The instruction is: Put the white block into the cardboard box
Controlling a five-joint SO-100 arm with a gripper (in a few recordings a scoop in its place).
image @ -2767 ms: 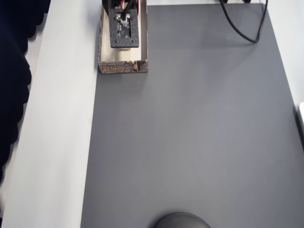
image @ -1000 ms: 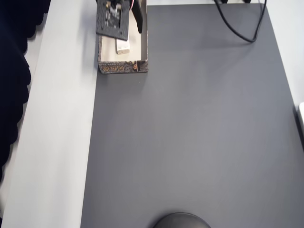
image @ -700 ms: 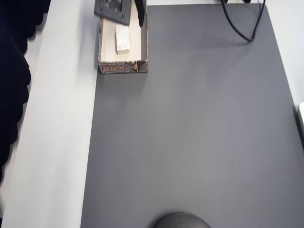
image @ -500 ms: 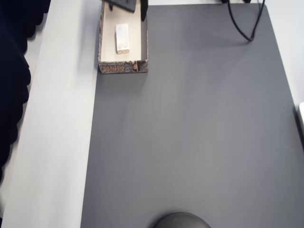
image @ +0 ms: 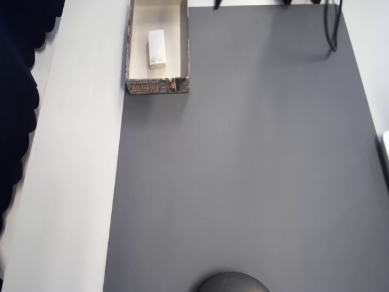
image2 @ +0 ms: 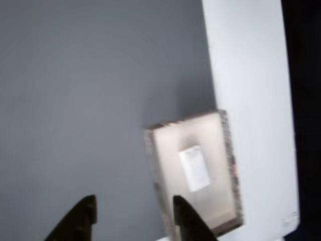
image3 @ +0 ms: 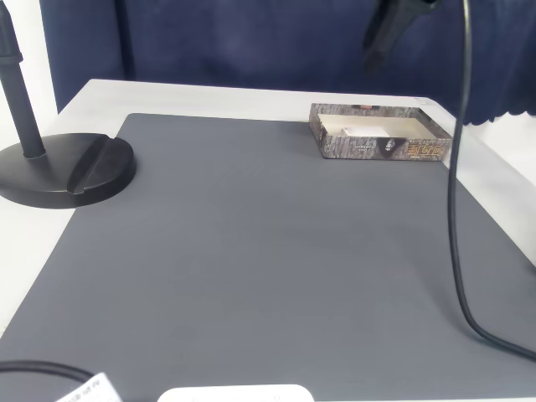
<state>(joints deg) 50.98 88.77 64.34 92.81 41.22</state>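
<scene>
Dark grey matting covers the table, and the small flat white block lies inside the shallow cream-lined cardboard box. Above, the black two-finger gripper hangs with fingers apart and empty; I think only a dip into the thin wall could upset the box.

The gripper has two black fingers tapering to rounded tips, matte and plain, with no markings that can be made out. In the fixed view the arm is black too, and a thin black cable hangs from it.
</scene>
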